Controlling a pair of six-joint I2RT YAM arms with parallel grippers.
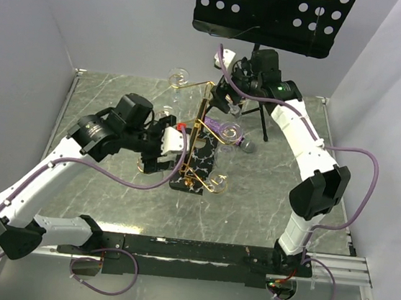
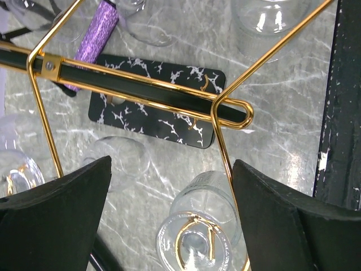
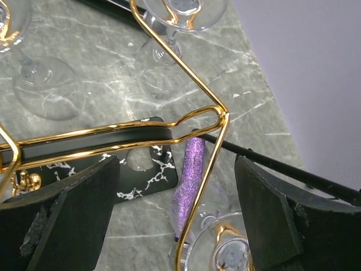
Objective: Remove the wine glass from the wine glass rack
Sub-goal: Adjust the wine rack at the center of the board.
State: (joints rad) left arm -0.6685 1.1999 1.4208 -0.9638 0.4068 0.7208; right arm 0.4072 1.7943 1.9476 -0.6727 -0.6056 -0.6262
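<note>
We note the wine glass rack [image 1: 197, 165] upright on the grey marbled table [image 1: 274, 202], its black white-veined base flat and its gold pole rising from it. On the rack's left side we find the left gripper [image 2: 172, 180], level with the gold arms and with its fingers spread wide. One gold wire arm of the rack passes through the gap, close along the inner edge of one finger [image 2: 282, 220], and we cannot tell whether it touches. This gripper has hold of nothing. Below that gap a wine glass [image 2: 194, 240] hangs foot-up, a gold curl of the rack showing through its foot, so it is on the rack, not off it. At the rack's far right, by the upper arms, the right gripper [image 3: 177, 169] is also spread wide. A sharp bend of gold wire sits between its fingers with clear space on both sides, and it grips nothing. A second glass [image 3: 225, 251] sits under that gap on another curl. Further glasses hang at the rack's far-left arm [image 1: 178, 77] and near-right arm [image 1: 217, 182]. A purple glittery stick [image 3: 190, 164] lies on the table just right of the rack's base. A black perforated music stand [image 1: 274, 13] stands beyond the rack, on its far side.
</note>
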